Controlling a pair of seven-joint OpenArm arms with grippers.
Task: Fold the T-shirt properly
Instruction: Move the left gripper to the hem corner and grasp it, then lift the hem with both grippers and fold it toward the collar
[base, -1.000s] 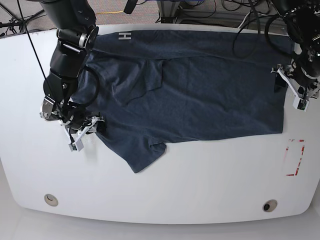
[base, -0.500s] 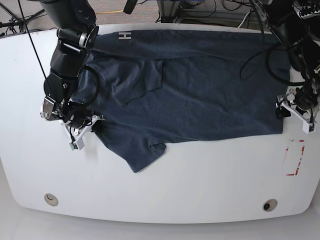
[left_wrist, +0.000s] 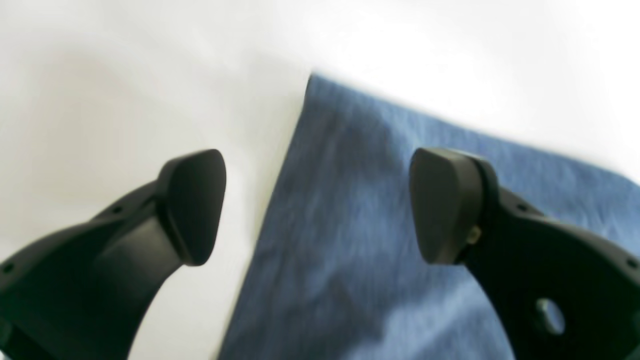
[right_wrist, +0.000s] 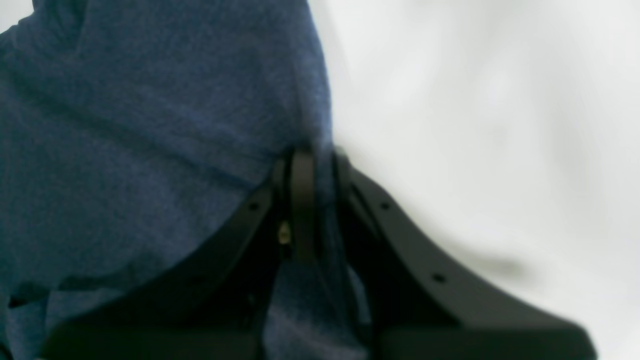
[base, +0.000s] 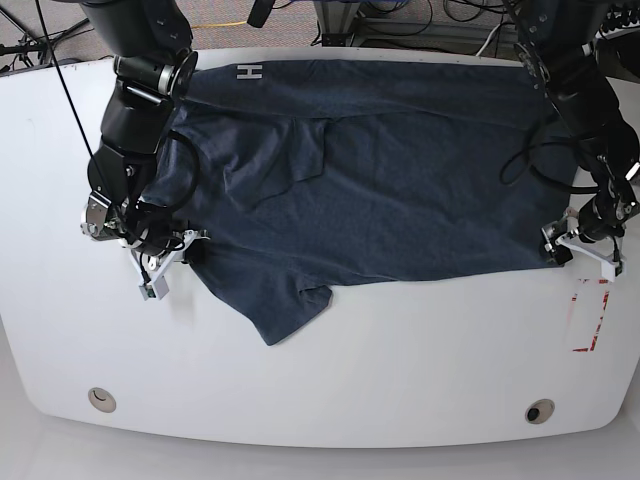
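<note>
Soft, dark navy cotton is spread across the white tabletop (base: 330, 380): the short-sleeved T-shirt (base: 400, 180) is laid sideways, its white block lettering (base: 249, 71) seen at the far edge and one sleeve (base: 290, 310) trailing toward the near side. The right gripper (right_wrist: 312, 175) is seen pinched closed on a fold of the garment's edge, cloth being visibly trapped between the black jaws in the right wrist view; in the base view this grip is placed at the shirt's near corner on that view's left. The left gripper (left_wrist: 317, 205) is held wide, with nothing between its pads, one pad (left_wrist: 192, 205) being over bare table and the other over fabric, so that the hem corner is straddled. The material is judged light, limp and non-slippery; no shape will be kept once it is lifted, and sagging between the two holds is to be expected. A hold at the hem corner, matched to the grip opposite, is judged most suitable, since both layers may be gathered there and the edge kept taut.
</note>
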